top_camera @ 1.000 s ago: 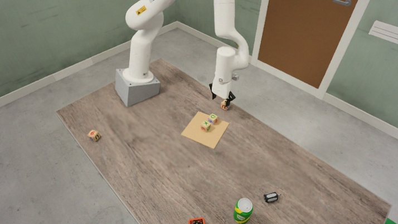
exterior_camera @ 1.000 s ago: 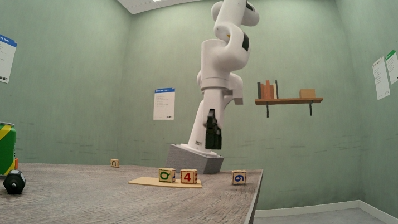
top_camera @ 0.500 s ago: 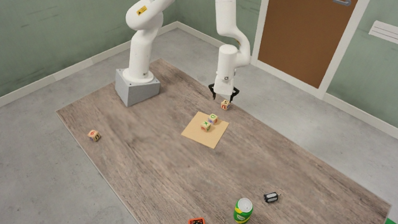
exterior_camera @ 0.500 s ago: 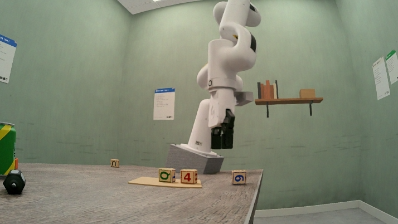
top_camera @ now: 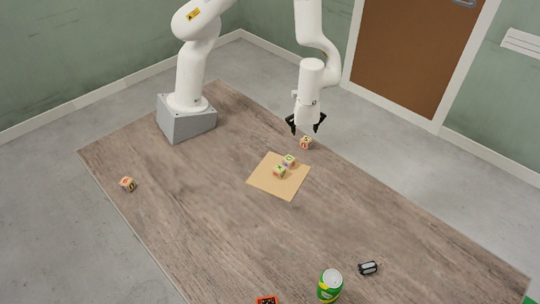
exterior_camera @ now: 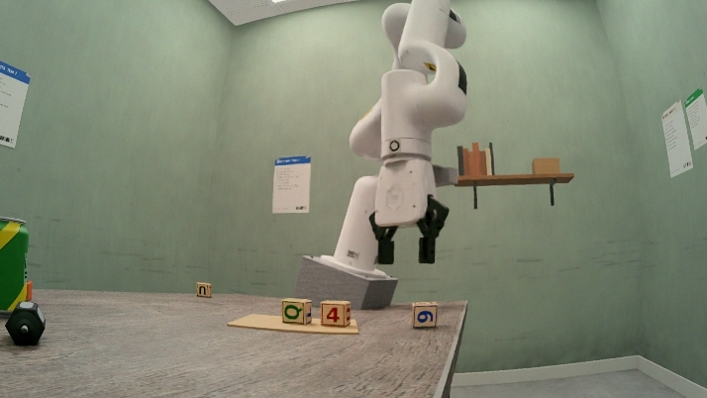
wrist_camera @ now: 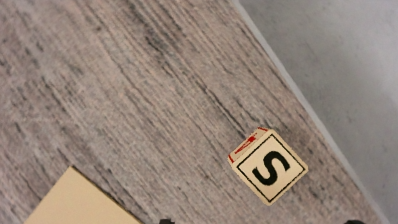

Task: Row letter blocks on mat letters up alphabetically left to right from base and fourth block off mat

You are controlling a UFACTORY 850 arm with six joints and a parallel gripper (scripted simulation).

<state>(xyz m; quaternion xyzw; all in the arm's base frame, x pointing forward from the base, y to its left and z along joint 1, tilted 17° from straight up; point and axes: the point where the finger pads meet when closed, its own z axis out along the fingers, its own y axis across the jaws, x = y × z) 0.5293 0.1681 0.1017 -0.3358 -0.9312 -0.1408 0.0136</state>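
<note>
A tan mat point(top_camera: 277, 179) lies mid-table. Two blocks stand on it: one with a green X on top point(top_camera: 279, 171) and one with a green D on top point(top_camera: 289, 161). They also show in the exterior view on the mat point(exterior_camera: 292, 325), as block point(exterior_camera: 296, 311) and block point(exterior_camera: 335, 313). A block with a black S on top point(top_camera: 305, 142) sits off the mat near the table's edge; it also shows in the exterior view point(exterior_camera: 425, 315) and in the wrist view point(wrist_camera: 268, 166). A fourth block point(top_camera: 128, 184) lies far off, near the opposite edge. My gripper point(top_camera: 305, 128) hangs open and empty above the S block.
The robot base point(top_camera: 186, 119) stands at the table's back. A green can point(top_camera: 330, 285), a small black object point(top_camera: 367, 268) and an orange object point(top_camera: 267, 300) sit at the near end. The table edge runs just beyond the S block.
</note>
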